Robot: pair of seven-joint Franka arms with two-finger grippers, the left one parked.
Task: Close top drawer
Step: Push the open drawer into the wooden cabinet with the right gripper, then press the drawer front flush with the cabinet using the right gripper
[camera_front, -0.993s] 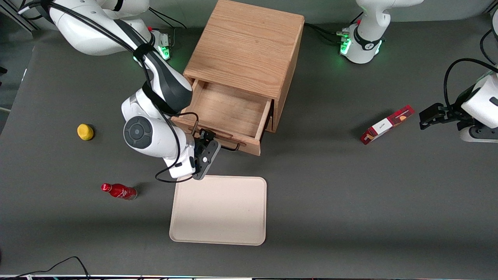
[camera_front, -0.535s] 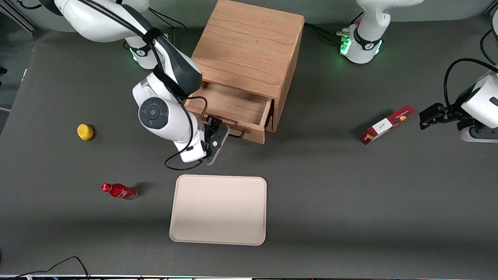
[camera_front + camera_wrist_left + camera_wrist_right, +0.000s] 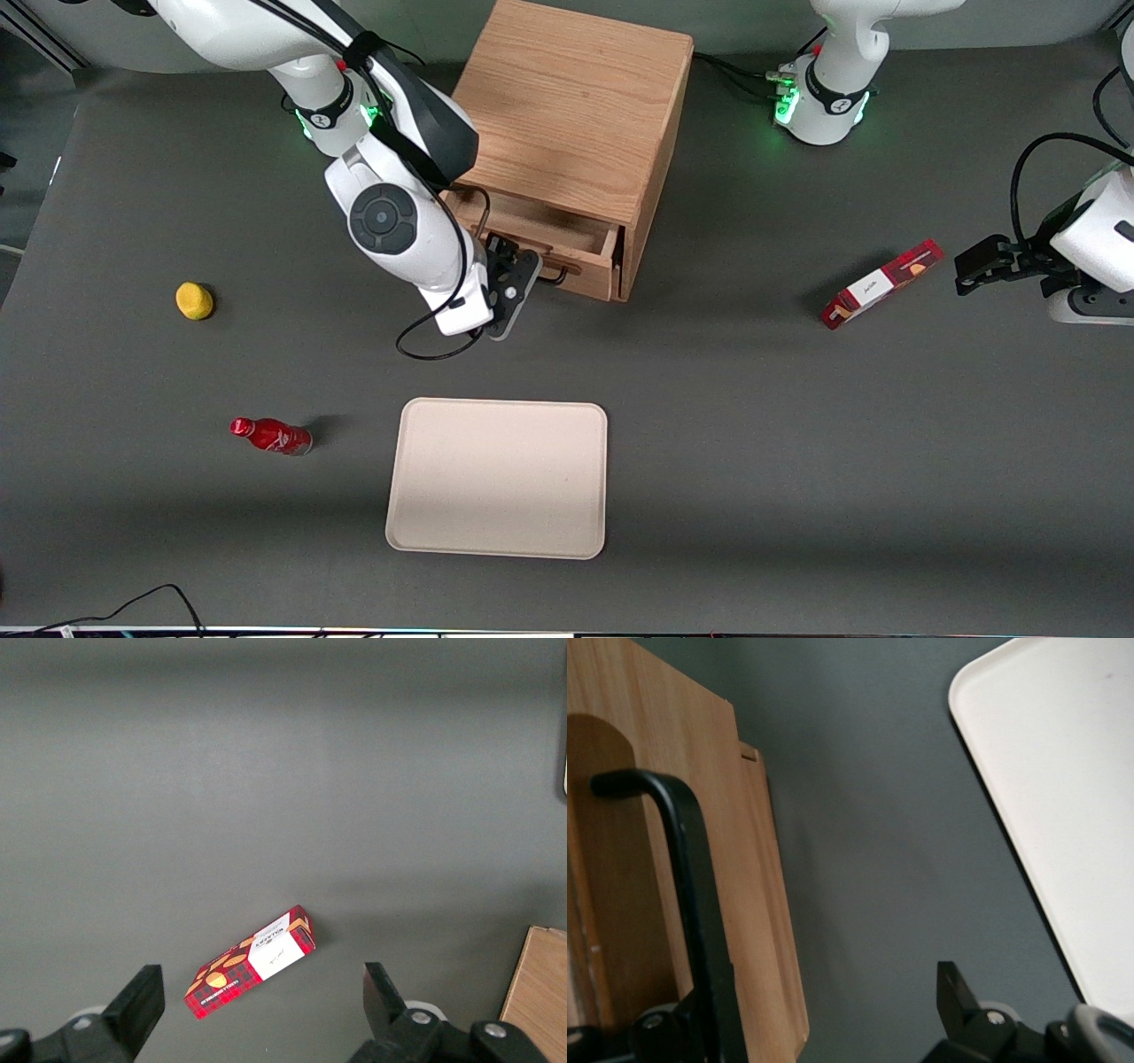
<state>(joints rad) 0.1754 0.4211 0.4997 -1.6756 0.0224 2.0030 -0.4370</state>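
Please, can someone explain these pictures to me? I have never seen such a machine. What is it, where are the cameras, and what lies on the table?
You see a robot arm at a dark table. One camera looks down from the front; the others sit on the arms' wrists.

The arm ends in a claw with two fingers. It is at the front of the top drawer of an oak cabinet, beside its black handle. The wrist picture shows that handle very close. The drawer stands a little open.

Nearer the front camera lies a beige tray. Toward the working arm's end lie a yellow lemon-like object and a red bottle on its side. Toward the parked arm's end lies a red box.

I cannot tell whether the claw holds anything.
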